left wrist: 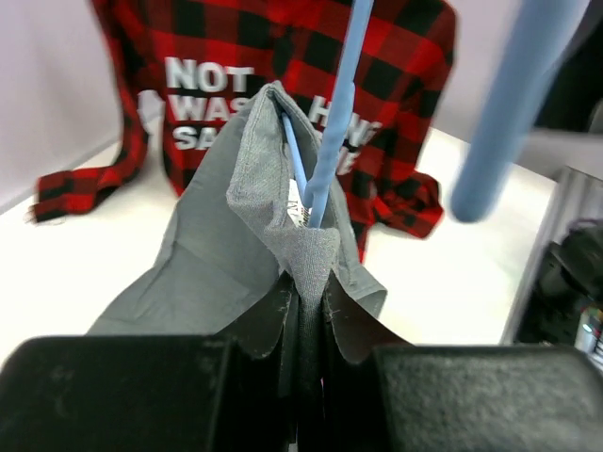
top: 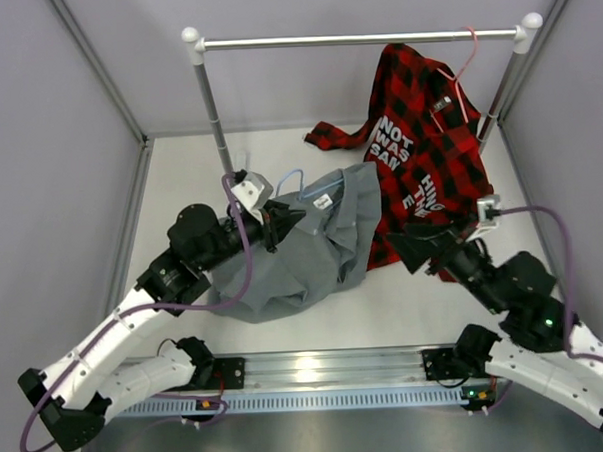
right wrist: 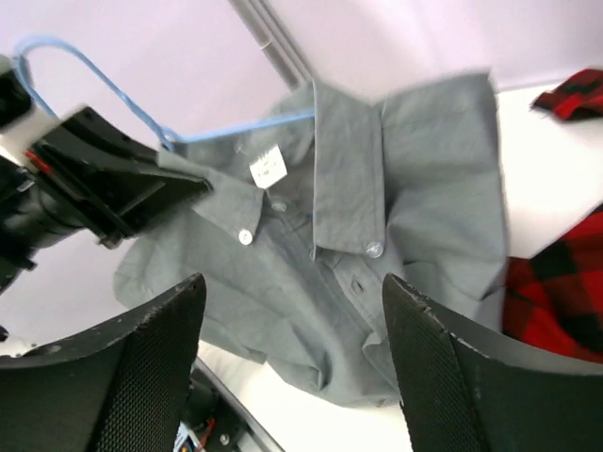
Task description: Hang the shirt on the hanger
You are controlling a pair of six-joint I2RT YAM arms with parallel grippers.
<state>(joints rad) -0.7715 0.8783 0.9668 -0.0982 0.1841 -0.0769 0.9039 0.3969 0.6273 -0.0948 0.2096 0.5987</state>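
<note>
— Where was the shirt (top: 318,255)?
— In front of the rail (top: 358,39), nearer its left post. The collar end was raised and the tail slumped on the counter (top: 179,181). The hanger (top: 291,176) sat on the rail side of it, with one blue arm run in under the collar and the hook poking free.
— Why was it held up like that?
— My guess is that lifting the collar kept the neck open so the wire could be worked toward the shoulders.
— And the left fingers (left wrist: 267,325)?
— They were pinched tight on a fold of grey cloth at the collar, and the wire rose right against it. Whether they had caught the wire too, I couldn't tell.
— The right fingers (right wrist: 141,377)?
— They were spread wide, holding nothing, and faced the shirt front from the rail's right-post side, where the plaid shirt (top: 418,141) hung.
</note>
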